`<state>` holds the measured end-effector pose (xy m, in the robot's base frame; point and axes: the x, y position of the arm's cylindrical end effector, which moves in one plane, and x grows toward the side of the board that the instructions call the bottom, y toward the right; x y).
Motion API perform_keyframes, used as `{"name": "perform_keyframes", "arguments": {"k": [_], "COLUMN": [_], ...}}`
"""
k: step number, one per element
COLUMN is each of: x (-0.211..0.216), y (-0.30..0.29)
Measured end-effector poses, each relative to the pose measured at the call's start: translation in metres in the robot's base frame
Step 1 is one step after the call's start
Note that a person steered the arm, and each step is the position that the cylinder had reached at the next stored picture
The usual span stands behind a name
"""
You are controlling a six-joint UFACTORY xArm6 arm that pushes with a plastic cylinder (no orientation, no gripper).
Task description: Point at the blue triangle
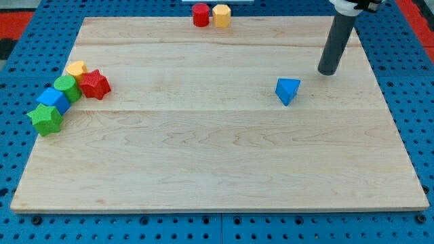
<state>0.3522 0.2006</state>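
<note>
The pale wooden worktop point(217, 169) carries a blue triangle point(287, 90) toward its right edge, a red cylinder point(201, 15) touching a yellow block point(222, 15) at the top edge, and at the left edge a cluster: yellow block point(75, 68), red star point(94, 85), green cylinder point(66, 87), blue block point(53, 99), green star point(45, 118).

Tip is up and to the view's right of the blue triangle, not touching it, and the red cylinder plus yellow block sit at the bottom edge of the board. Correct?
One thing is off: the red cylinder and yellow block sit at the view's top edge of the board, not the bottom. The camera view shows it. The rest holds: my tip is up and to the view's right of the blue triangle, with a gap between them.
</note>
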Motion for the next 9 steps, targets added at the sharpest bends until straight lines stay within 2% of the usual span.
{"name": "perform_keyframes", "arguments": {"k": [6,9], "x": [0.001,0.046], "y": [0.005,0.000]}}
